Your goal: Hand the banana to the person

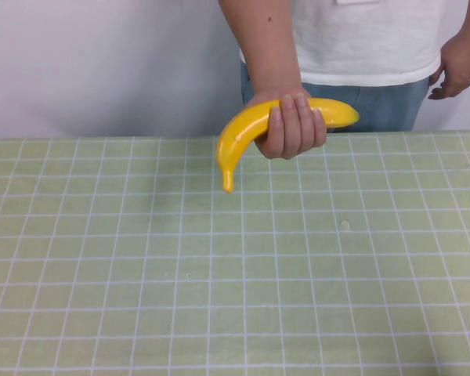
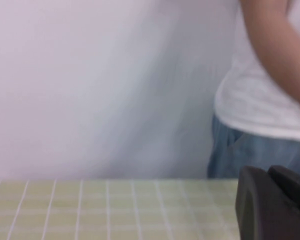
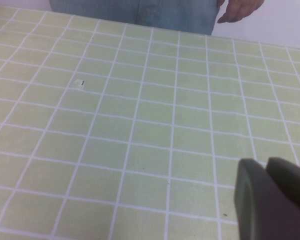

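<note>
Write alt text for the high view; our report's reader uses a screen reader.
A person in a white T-shirt holds a yellow banana in one hand above the far edge of a green checked table. Neither the left gripper nor the right gripper appears here.

Yellow banana (image 1: 247, 129) in person's (image 1: 360, 39) hand (image 1: 291, 125)

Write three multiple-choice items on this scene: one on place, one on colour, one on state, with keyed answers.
1. Where is the glossy yellow curved banana?
A. flat on the tablecloth
B. in the person's hand
C. in an end effector

2. What colour is the checked tablecloth?
A. pale green
B. red
C. black

3. How is the banana held?
A. fingers wrapped around its middle
B. pinched by its stem
C. balanced on an open palm

Answers: B, the person's hand grips it above the table's far edge; A, green squares with white lines; A, fingers curl over its middle. Left end effector and right end effector show only at their wrist views' edges.
</note>
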